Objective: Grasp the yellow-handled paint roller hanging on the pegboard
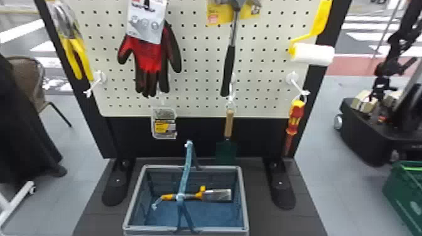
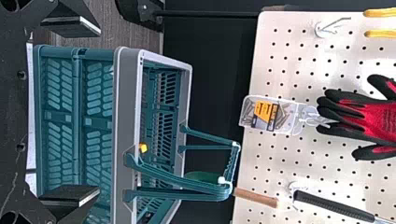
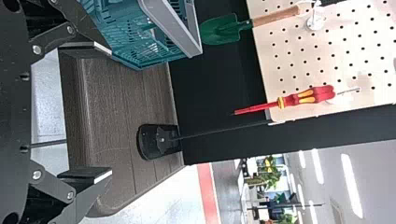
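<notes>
- The left gripper [image 2: 70, 111] is hanging released, fingers spread wide, facing the teal basket [image 2: 126, 116] below the pegboard [image 1: 194, 47].
- The red glove [image 1: 147, 56] is dangling on the board's left half, well apart from the target.
- The yellow-handled paint roller [image 1: 312, 54] is hanging at the pegboard's upper right edge, handle [image 1: 321, 17] up and white sleeve down, above the screwdriver [image 1: 295, 116].
- It is probably weighing little. The handle is looking stiff and smooth and the sleeve soft, so gripping the handle mid-length is seeming wisest.
- The right gripper [image 3: 88, 112] is hovering low with fingers parted, holding nothing.
</notes>
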`<state>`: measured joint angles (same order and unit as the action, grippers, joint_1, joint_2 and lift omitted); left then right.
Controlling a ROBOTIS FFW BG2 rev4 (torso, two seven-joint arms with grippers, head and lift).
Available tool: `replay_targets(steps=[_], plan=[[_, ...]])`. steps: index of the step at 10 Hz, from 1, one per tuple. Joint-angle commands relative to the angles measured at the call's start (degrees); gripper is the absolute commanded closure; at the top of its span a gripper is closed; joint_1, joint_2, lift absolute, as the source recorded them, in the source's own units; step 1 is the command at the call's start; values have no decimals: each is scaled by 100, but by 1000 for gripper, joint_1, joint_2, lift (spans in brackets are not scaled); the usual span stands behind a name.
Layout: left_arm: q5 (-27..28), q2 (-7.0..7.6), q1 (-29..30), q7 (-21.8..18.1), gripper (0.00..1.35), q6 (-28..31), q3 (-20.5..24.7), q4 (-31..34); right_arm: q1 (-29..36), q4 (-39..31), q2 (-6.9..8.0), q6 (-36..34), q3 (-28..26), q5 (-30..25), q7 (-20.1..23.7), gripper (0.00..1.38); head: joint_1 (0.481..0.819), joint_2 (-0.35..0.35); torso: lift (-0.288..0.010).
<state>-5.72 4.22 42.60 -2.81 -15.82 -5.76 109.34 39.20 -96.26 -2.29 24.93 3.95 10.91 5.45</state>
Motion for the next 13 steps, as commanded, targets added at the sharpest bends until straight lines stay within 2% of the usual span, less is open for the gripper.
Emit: replay_targets(steps=[1,9,11,13], plan=[[0,0,-12,8,121,0,-13,0,-16,0,0,3,0,-18,0,378,549,0,-100],[-52,0,-37,-1,121,17,-39,0,-90,-84,0,3,-9,-9,-8,375,549,0,-100],[-52,0,-37,-1,121,17,-39,-14,-139,-633,0,-358,-114,-168,-8,380,549,0,-100],[-61,26,-61,-1,121,26,-39,-14,-533,-1181,-88,-955,-255,-282,132,381,549,0,-100]])
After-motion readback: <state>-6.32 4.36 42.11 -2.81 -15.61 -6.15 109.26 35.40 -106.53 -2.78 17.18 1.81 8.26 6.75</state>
